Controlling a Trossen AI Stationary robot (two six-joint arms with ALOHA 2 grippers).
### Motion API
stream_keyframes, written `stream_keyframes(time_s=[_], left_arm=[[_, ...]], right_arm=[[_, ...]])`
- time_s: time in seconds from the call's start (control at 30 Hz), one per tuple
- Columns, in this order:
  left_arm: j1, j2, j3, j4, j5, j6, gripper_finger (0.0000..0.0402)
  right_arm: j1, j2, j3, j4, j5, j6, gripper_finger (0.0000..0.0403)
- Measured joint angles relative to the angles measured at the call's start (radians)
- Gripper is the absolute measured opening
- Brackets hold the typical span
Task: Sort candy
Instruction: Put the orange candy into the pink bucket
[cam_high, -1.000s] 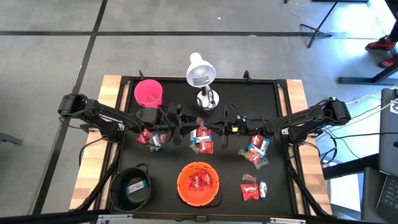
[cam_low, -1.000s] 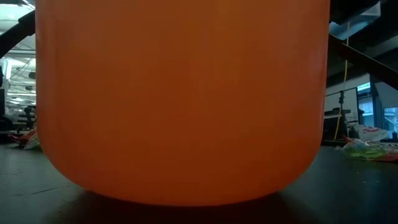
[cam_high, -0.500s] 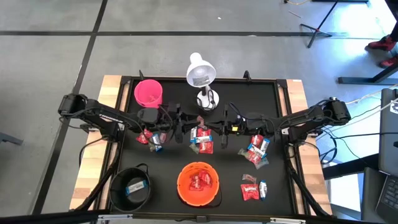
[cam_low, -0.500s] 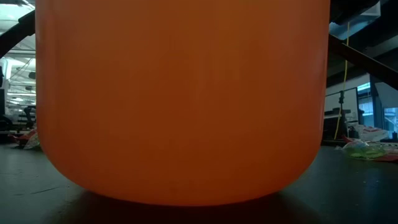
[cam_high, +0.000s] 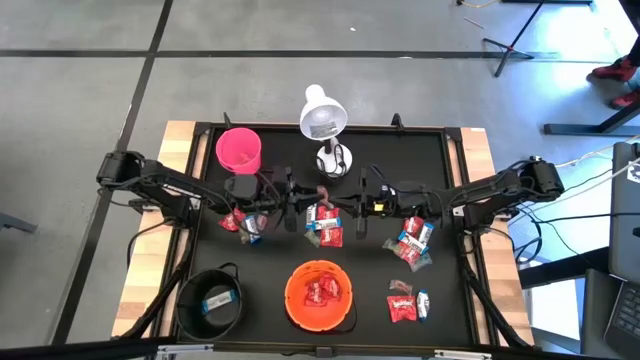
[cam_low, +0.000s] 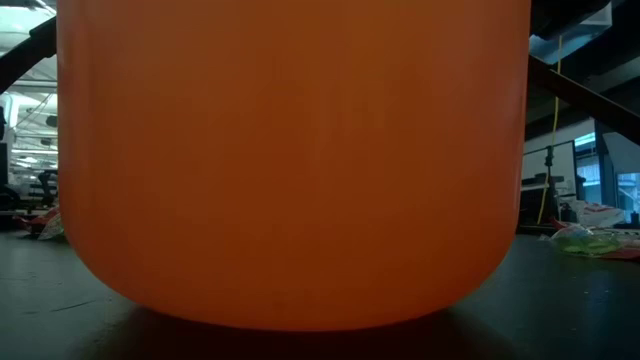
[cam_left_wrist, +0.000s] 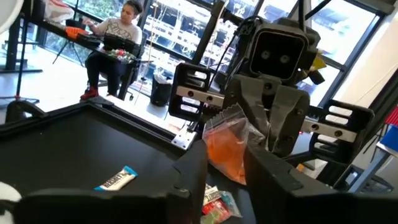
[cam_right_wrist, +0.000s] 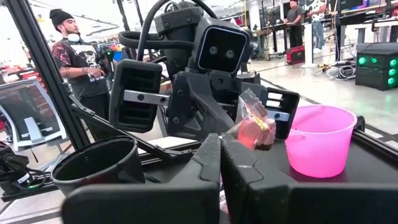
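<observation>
Left end effector (cam_high: 300, 207) grasping reddish candy (cam_high: 322, 194) mid-table, right end effector (cam_high: 352, 208) clenched just beside, lamp and pink cup on the black table (cam_high: 400, 150) behind.

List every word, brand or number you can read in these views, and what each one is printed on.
Only one word can be read for certain.
Silvery candy bar on the black table: dark lettering on the wrapper, "HERSHEY'S".
Red candy wrappers: white markings, too small to read.
Blue-and-white candy in the black bowl: print too small to read.
Orange bowl: no print.
Pink cup: no print.
</observation>
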Motion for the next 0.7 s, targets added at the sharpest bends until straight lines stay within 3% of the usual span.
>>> stream_keyframes(time_s=[0.17, 0.37, 0.53, 0.7], left_arm=[[0.0, 0.0, 0.0, 0.009, 0.002, 0.025, 0.0049], [-0.001, -0.001, 0.0, -0.012, 0.013, 0.028, 0.0009], [-0.001, -0.029, 0.0, -0.046, 0.039, 0.041, 0.0003], [0.009, -0.125, 0.0, -0.162, 0.01, 0.081, 0.0001]], right_arm=[[0.0, 0.0, 0.0, 0.004, -0.009, -0.038, 0.0032], [0.001, -0.001, 0.0, -0.006, -0.027, -0.049, 0.0135], [0.001, -0.037, 0.0, -0.042, -0.042, -0.056, 0.0213], [0.001, -0.127, 0.0, -0.139, -0.044, -0.075, 0.0249]])
